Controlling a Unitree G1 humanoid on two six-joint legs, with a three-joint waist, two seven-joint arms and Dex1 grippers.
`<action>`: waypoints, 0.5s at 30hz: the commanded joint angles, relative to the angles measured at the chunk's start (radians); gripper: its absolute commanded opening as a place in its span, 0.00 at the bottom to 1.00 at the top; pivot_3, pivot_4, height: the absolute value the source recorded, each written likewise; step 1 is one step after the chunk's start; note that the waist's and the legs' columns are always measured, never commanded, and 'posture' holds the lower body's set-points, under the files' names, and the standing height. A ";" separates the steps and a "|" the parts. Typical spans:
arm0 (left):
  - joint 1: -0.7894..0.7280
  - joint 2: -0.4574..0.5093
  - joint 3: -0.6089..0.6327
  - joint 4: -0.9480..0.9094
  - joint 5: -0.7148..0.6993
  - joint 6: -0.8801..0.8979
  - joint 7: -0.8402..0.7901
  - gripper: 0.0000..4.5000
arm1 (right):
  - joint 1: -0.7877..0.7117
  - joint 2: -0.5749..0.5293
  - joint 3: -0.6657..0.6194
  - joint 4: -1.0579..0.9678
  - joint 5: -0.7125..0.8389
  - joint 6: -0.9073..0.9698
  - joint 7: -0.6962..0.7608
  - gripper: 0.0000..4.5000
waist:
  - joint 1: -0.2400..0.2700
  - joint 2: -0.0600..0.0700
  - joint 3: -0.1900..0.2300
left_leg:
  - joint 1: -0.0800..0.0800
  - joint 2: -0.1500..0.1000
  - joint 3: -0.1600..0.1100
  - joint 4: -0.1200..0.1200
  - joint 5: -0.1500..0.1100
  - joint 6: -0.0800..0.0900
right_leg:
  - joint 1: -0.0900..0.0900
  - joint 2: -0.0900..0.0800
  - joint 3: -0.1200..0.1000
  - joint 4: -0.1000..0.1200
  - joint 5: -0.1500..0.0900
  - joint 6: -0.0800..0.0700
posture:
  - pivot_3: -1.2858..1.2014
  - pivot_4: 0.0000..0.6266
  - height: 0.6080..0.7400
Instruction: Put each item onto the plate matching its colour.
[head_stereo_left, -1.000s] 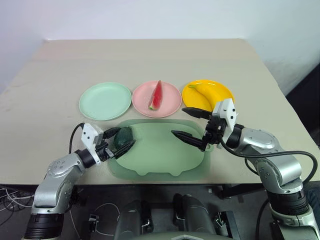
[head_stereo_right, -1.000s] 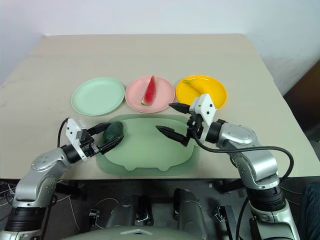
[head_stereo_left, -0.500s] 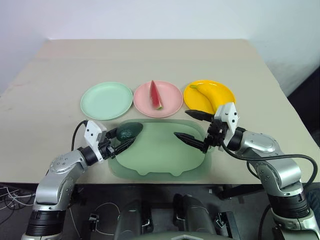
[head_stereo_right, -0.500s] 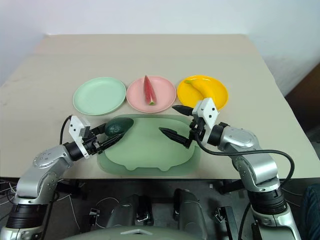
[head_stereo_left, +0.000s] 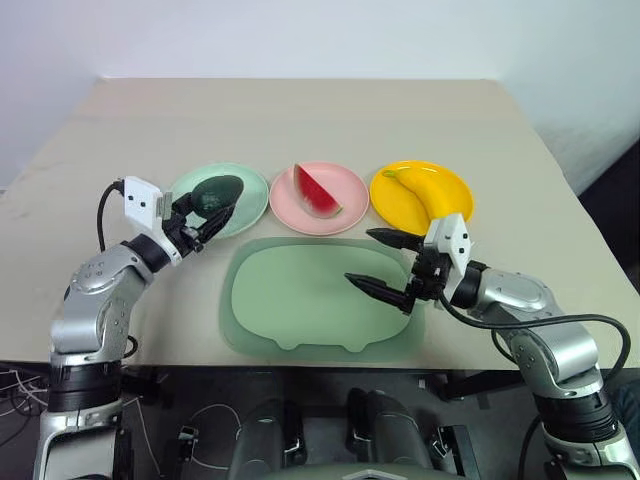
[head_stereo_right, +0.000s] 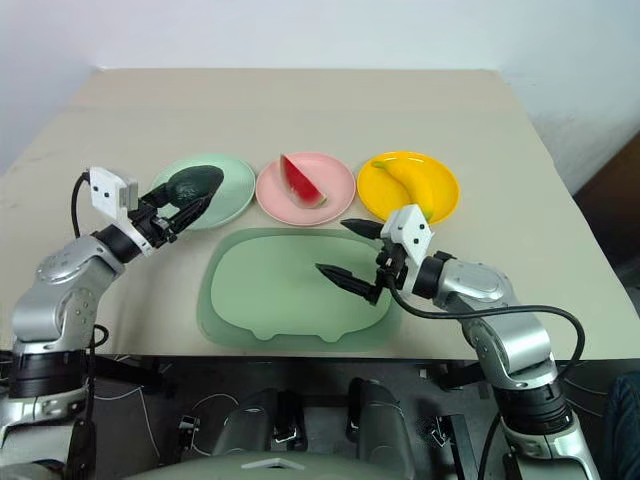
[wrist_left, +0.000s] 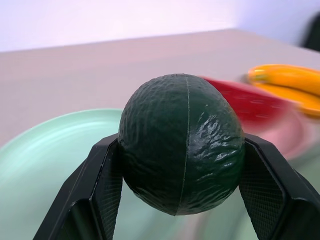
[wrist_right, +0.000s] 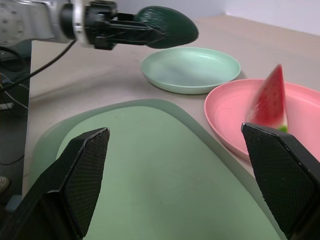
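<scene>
Avocado (head_stereo_left: 215, 191): left of frame centre, raised over mint green plate (head_stereo_left: 250, 183), pinched across its middle by left gripper (head_stereo_left: 212, 213). Probably light, stiff, pebbly-skinned, unlikely to slip; mid-body hold best for that rounded shape. Right gripper (head_stereo_left: 384, 262) spread wide, empty, above pale green tray (head_stereo_left: 300, 320).

Avocado (wrist_left: 182, 142): dark green, pebbled skin with a slight sheen, thin moulded seam running round it. Finger pads (wrist_left: 107, 182) gripping it: black, fine cross-hatch texture, matt. Green plate (wrist_right: 192, 70), pink plate (wrist_right: 235, 117), yellow plate (head_stereo_left: 400, 205): smooth plastic, soft satin shine. Tray (head_stereo_left: 300, 305): pale green plastic, smooth, semi-matt. Watermelon wedge (head_stereo_left: 318, 190): glossy red. Banana (head_stereo_left: 430, 190): smooth yellow plastic. Table (head_stereo_left: 300, 120): beige, matt, faint grain
</scene>
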 joint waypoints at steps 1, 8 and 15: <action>-0.079 0.025 -0.038 0.116 0.078 -0.017 0.016 0.64 | -0.003 0.011 0.001 -0.037 0.007 -0.016 -0.013 1.00 | 0.000 0.000 0.000 | 0.000 0.000 0.000 0.000 0.000 0.000 | 0.000 0.000 0.000 0.001 0.000 0.000 | 0.52 0.24 0.67; -0.258 -0.012 -0.084 0.401 0.161 -0.079 0.023 0.64 | -0.018 0.023 0.029 -0.037 -0.004 -0.016 -0.039 1.00 | 0.000 -0.001 0.000 | 0.000 0.000 0.000 0.001 0.000 0.000 | 0.000 0.000 0.000 0.001 0.000 0.000 | 0.52 0.24 0.67; -0.304 -0.020 -0.074 0.447 0.149 -0.064 -0.008 0.94 | -0.049 0.020 0.038 -0.045 -0.004 0.005 -0.060 1.00 | -0.006 -0.001 0.000 | 0.000 0.000 0.000 0.003 0.000 0.000 | -0.001 0.000 0.000 0.004 0.000 0.001 | 0.52 0.24 0.67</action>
